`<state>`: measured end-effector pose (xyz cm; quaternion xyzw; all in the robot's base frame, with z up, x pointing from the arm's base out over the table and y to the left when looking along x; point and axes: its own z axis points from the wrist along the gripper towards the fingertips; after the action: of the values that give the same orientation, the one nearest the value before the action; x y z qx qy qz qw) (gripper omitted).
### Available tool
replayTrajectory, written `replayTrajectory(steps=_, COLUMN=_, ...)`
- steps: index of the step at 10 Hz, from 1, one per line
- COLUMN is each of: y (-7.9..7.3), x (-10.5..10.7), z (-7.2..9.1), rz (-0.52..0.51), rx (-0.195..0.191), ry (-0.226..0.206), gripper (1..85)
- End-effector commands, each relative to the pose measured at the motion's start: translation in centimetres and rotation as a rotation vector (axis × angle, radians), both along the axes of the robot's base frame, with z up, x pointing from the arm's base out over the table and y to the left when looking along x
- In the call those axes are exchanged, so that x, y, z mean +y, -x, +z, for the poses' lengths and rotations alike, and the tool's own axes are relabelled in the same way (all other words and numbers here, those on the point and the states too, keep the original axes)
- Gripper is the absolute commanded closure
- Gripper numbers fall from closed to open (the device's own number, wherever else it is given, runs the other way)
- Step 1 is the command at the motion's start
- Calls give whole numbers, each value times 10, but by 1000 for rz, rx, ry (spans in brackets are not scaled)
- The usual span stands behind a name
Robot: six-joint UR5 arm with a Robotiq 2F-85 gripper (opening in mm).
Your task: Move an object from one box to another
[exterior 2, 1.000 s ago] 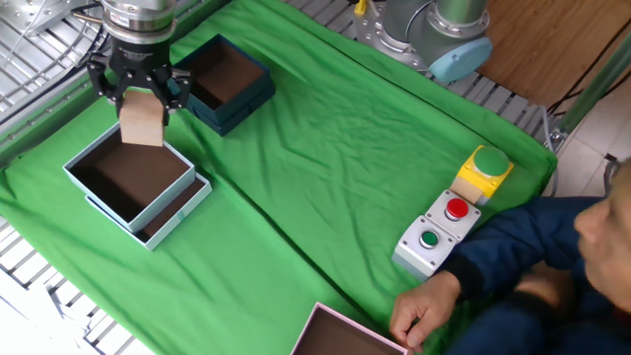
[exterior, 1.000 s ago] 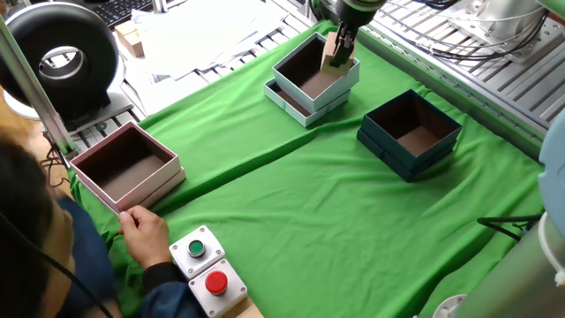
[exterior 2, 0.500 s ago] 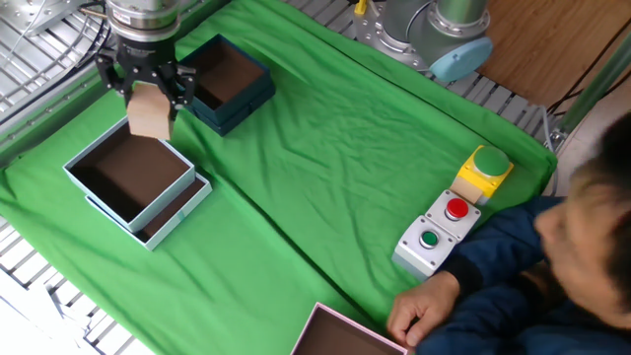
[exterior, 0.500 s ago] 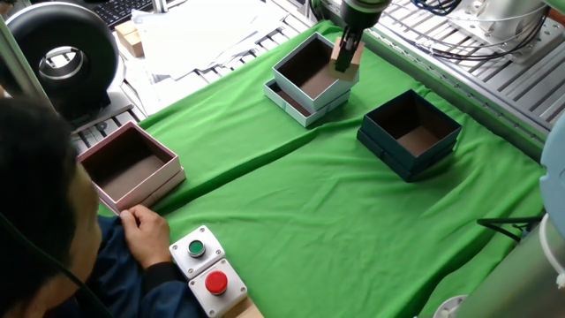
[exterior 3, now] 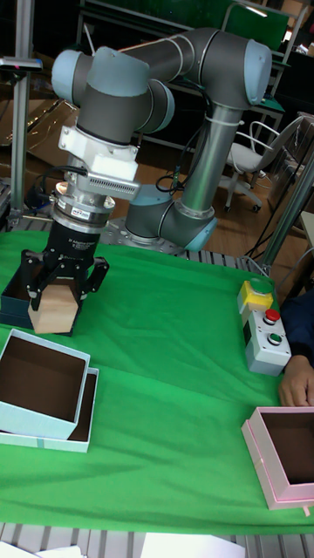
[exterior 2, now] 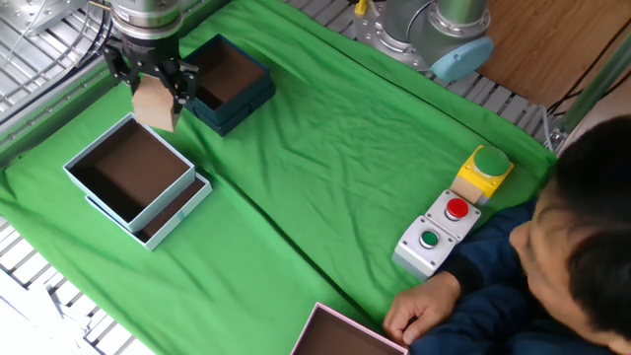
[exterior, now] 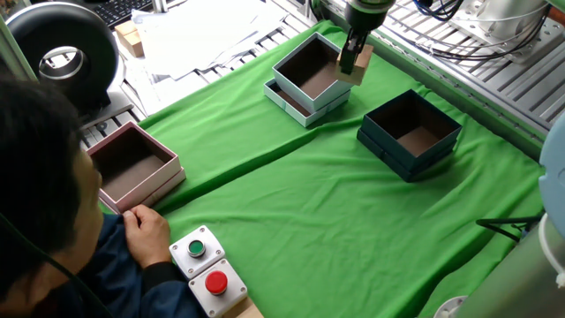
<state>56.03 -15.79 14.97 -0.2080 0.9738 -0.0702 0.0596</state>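
My gripper (exterior: pixel 355 53) (exterior 2: pixel 155 91) (exterior 3: pixel 56 298) is shut on the light tan wooden cube (exterior: pixel 357 62) (exterior 2: pixel 156 105) (exterior 3: pixel 52 314) and holds it in the air. The cube hangs over the edge of the white box with pale blue trim (exterior: pixel 281 72) (exterior 2: pixel 158 202) (exterior 3: pixel 35 420), on the side facing the dark teal box (exterior: pixel 388 146) (exterior 2: pixel 237 110) (exterior 3: pixel 10 305). Both boxes show bare brown insides. The white box rests on its lid.
A pink box (exterior: pixel 168 161) (exterior 3: pixel 262 462) stands near a person's hand (exterior: pixel 146 231). A button box with a green and a red button (exterior: pixel 207 265) (exterior 2: pixel 434 232) (exterior 3: pixel 262 336) and a yellow one (exterior 2: pixel 483 168) lie on the green cloth. The arm's base (exterior 2: pixel 434 30) stands behind.
The gripper has carried the cube from above the white box's inside to its edge, toward the teal box. The person's head has leaned further into view.
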Motion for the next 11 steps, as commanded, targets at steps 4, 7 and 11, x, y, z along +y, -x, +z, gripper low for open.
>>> replayTrajectory(steps=4, y=-51, x=-3, z=-3, rz=100, rx=-68, ry=62, gripper=847)
replayTrajectory(steps=7, y=-65, x=7, z=-5, rz=126, rx=-122, ry=58, gripper=847)
replayTrajectory(steps=11, y=-91, x=23, z=-20, rz=169, rx=-179, ry=34, gripper=847)
